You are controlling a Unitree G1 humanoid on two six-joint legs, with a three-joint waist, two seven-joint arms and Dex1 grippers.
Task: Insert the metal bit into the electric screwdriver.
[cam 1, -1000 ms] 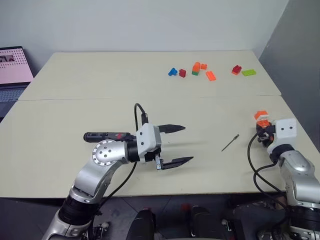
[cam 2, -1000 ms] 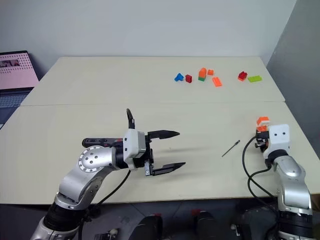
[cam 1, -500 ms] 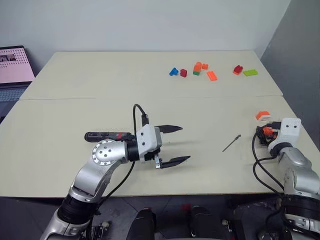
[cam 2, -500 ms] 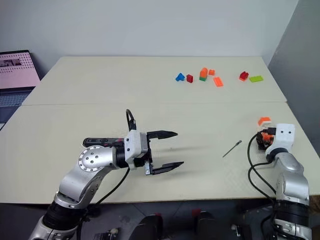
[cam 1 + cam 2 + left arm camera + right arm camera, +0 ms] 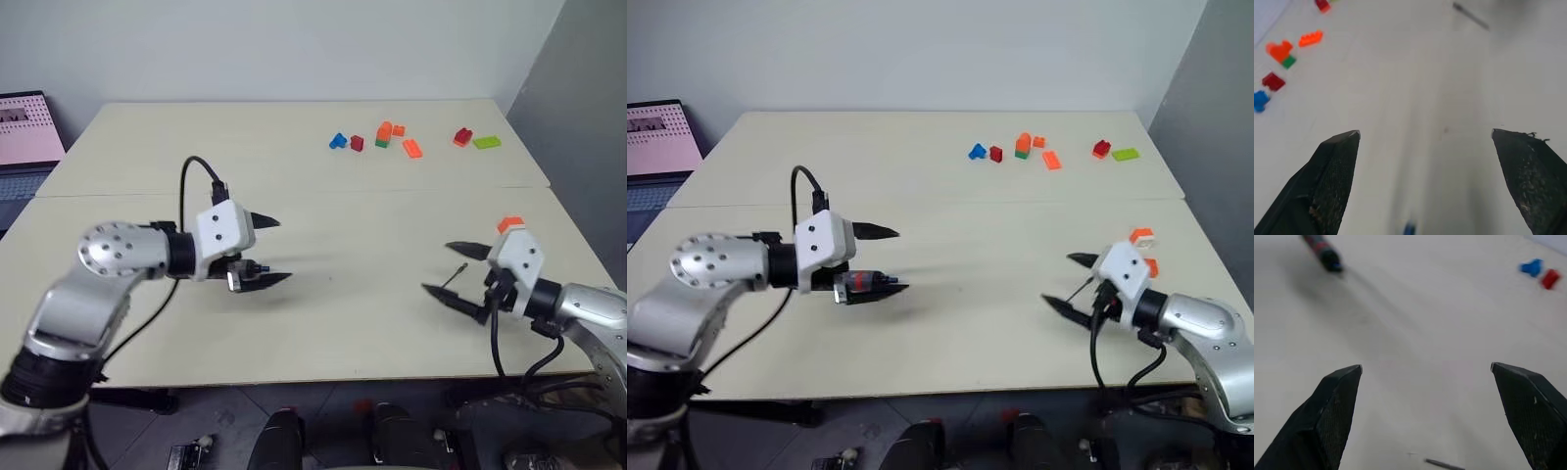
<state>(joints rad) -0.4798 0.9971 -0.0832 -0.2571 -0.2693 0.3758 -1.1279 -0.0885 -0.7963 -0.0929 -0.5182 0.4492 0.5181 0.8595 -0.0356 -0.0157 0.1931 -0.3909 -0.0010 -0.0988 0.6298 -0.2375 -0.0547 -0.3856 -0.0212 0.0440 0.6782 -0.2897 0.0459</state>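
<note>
Grey metal bit lay flat between the wide-open right gripper; so thin, a pinch could've skated off. Left gripper open too.

Pale beige matte table, thin dark grey metal bit lay flat near right edge, small coloured plastic bricks sat scattered at far side.

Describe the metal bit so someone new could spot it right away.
On the near half of the beige table, look between the open fingers of the right gripper. The metal bit lies flat there: a thin dark rod, unlike the bright toy bricks at the far edge.
</note>
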